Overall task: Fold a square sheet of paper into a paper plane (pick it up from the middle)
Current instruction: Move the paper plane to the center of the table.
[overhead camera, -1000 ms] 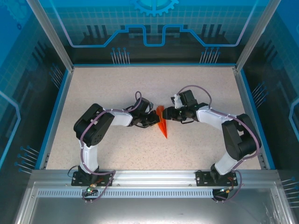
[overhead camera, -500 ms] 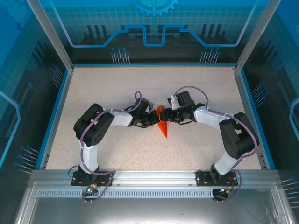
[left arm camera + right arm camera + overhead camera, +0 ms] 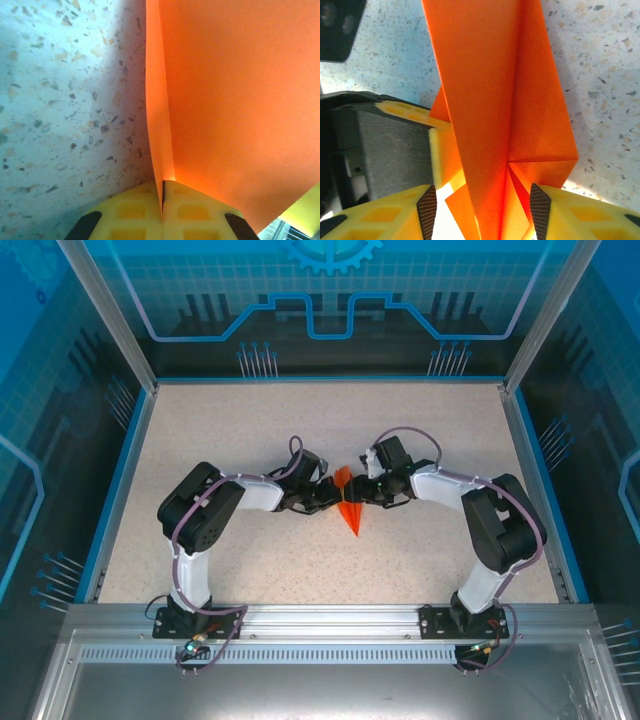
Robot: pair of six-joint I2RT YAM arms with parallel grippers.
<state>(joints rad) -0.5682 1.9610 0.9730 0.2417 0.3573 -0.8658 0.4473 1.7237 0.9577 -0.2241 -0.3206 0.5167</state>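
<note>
Orange paper (image 3: 235, 100), already folded into a narrow pointed wedge, is pinched in the left gripper (image 3: 163, 192): its ribbed yellow fingertips are pressed flat together with one thin edge of the sheet caught in the seam between them. From the other side the right gripper (image 3: 482, 210) straddles the wedge with its jaws about half apart. A sliver of bare table shows between one of its dark pads and the paper, so it appears to bracket the paper rather than clamp it.

The wedge sits at the middle of the table (image 3: 250, 430), between the two grippers, standing on edge rather than lying flat. Its sharp tip points toward the near side and its other end sticks out past the fingers toward the far side.

Judged by its shape, the square sheet is well past the early folds. The right wrist view shows a long centre crease, overlapping layers and a squared flap end, and the outline is close to a dart. What seems left is pressing or turning down the wings and letting go; whether both wings are formed cannot be told.

The paper is thin, matte and unmarked, with crisp creases that hold, and it bows slightly where unsupported. The tabletop is pale speckled stone-look laminate, hard and smooth, framed in blue.
</note>
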